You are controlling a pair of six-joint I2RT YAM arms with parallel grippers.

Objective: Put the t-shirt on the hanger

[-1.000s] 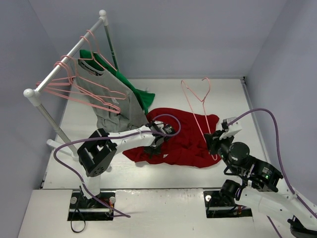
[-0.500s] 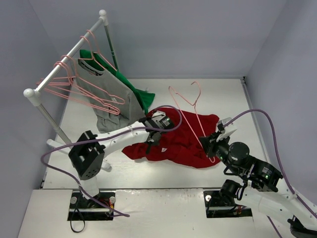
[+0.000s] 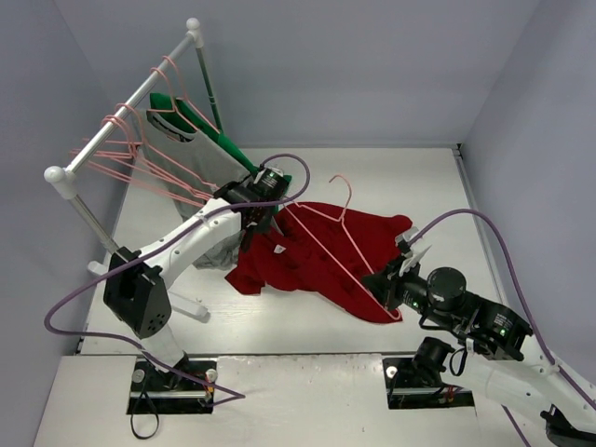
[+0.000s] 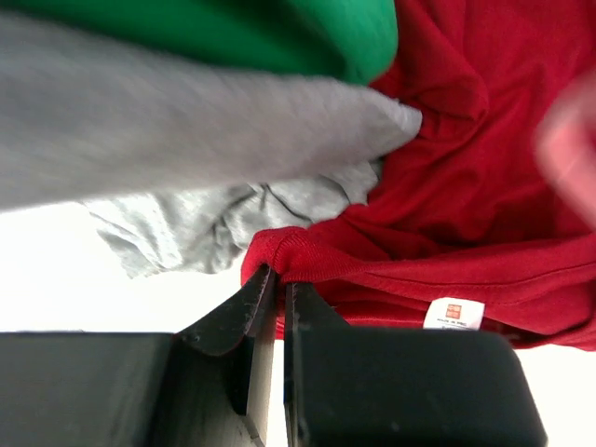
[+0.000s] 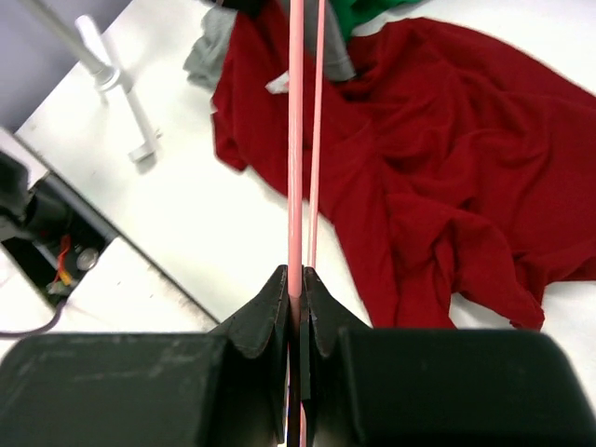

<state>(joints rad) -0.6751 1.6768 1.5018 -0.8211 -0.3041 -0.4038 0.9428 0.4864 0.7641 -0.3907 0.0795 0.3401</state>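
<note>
The dark red t-shirt [image 3: 317,256] lies crumpled on the white table, its left part lifted. My left gripper [image 3: 259,212] is shut on the t-shirt's collar edge [image 4: 279,259], close to the hanging grey shirt. My right gripper [image 3: 386,284] is shut on the pink wire hanger [image 3: 326,237] and holds it tilted above the t-shirt, hook toward the middle. In the right wrist view the hanger's wire [image 5: 295,140] runs straight up from the shut fingers over the t-shirt [image 5: 419,158].
A clothes rack [image 3: 121,107] stands at the left with several pink hangers [image 3: 140,158], a grey t-shirt [image 4: 186,140] and a green garment [image 3: 200,126]. Grey walls close in the table at the back and sides.
My left gripper has lifted the t-shirt's collar up and left toward the rack. My right gripper has swung the hanger left, over the t-shirt.
</note>
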